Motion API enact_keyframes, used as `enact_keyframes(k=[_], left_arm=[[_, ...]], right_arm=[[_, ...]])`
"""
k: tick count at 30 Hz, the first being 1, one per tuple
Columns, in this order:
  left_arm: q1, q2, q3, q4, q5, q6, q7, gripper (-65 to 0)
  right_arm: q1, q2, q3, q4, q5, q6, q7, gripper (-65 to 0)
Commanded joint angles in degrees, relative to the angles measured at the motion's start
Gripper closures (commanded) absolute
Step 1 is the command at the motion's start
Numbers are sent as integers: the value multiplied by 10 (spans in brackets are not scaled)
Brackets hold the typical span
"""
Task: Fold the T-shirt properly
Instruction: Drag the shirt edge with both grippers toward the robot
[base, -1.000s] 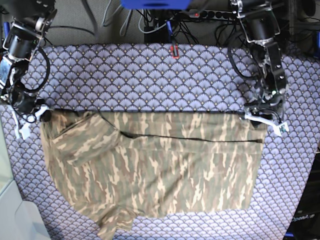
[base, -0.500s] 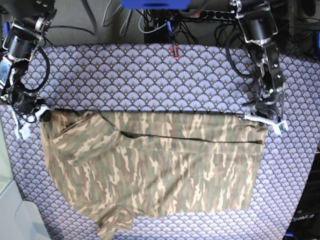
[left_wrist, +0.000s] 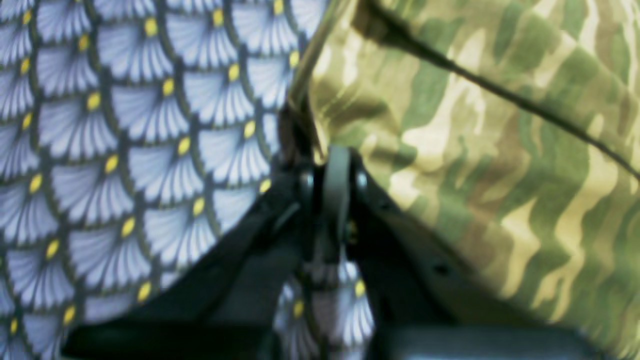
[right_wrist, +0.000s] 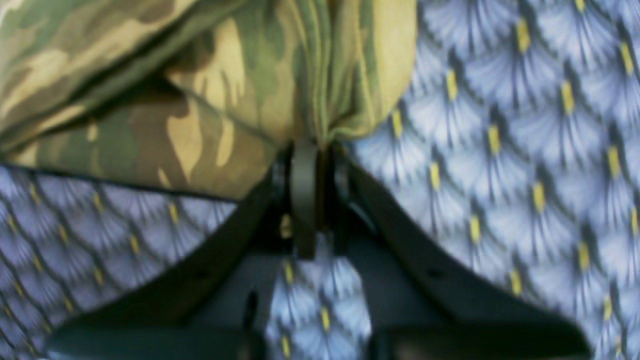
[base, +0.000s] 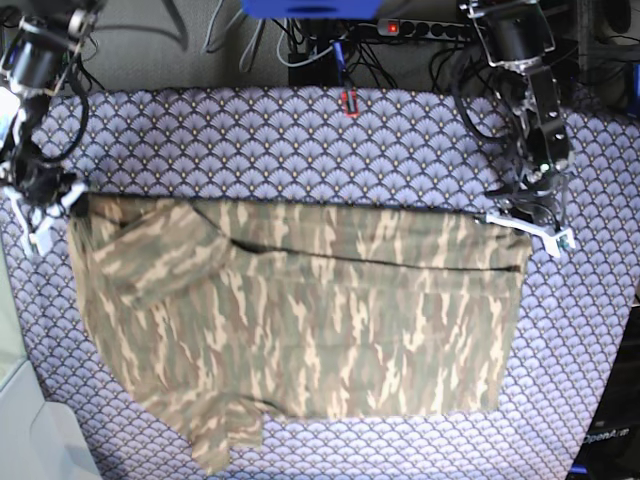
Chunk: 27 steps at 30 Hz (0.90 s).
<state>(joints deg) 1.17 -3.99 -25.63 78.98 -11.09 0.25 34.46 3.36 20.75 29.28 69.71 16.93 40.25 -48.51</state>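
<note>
L gripper (left_wrist: 330, 165) just snapped closed on the shirt (base: 300, 320) corner, R gripper (right_wrist: 310, 150) pinching opp. corner, top edge lifted—you're set to drag the shirt back.

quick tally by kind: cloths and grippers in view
T-shirt: 1
purple cloth: 1
grippers: 2, left gripper and right gripper, each shut on a T-shirt corner
Total: 4
</note>
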Motion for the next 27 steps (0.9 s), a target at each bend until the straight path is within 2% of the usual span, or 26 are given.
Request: enact_keyframes(k=[1, 7, 12, 16, 21, 27], left_arm=[[1, -1, 0, 25, 0, -3, -1, -5], [66, 5, 0, 127, 0, -1, 32, -5], [122, 8, 0, 191, 0, -2, 46, -5], [151, 3, -4, 208, 1, -2, 45, -5], [165, 8, -84, 209, 1, -6, 50, -5], [182, 3, -87, 208, 1, -6, 46, -5]], right_arm=[[-1, 7, 7, 31, 0, -2, -9, 0], [-73, -14, 14, 143, 0, -2, -34, 0], [-108, -24, 14, 172, 0, -2, -35, 0], [-138, -27, 17, 196, 0, -2, -31, 0], [-151, -27, 43, 208, 0, -2, -35, 0], [-171, -25, 51, 209, 0, -2, -32, 0]])
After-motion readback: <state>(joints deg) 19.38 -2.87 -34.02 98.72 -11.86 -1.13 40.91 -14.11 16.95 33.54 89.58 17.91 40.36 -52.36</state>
